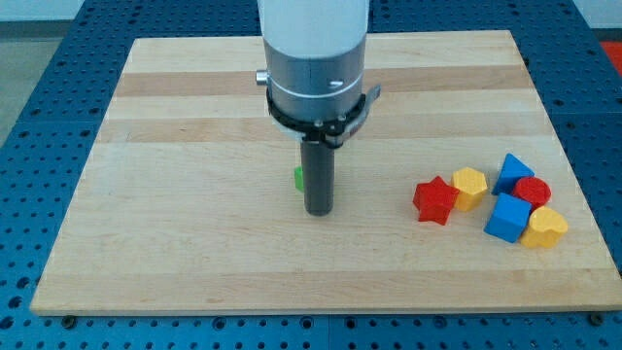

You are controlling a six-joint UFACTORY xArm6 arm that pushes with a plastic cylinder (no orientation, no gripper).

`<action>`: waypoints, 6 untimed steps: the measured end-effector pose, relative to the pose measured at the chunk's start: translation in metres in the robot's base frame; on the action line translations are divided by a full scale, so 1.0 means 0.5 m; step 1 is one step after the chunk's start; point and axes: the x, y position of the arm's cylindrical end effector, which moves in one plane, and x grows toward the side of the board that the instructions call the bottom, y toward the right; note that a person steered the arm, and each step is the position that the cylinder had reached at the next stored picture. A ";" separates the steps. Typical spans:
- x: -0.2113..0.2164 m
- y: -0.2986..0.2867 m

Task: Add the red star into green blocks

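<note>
The red star (pixel 434 199) lies on the wooden board (pixel 194 243) at the view's right, touching a yellow block (pixel 469 187). My tip (pixel 319 210) rests on the board near the middle, well to the left of the red star. A sliver of a green block (pixel 298 178) shows just left of the rod, mostly hidden behind it. No other green block can be seen; the arm body hides part of the board above the rod.
A cluster sits right of the red star: a blue triangular block (pixel 509 172), a red round block (pixel 533 192), a blue cube-like block (pixel 507 218) and a yellow heart-like block (pixel 545 227). The board's right edge is close to them.
</note>
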 end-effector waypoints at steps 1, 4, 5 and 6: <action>-0.053 0.000; -0.093 0.000; 0.006 0.000; 0.094 0.026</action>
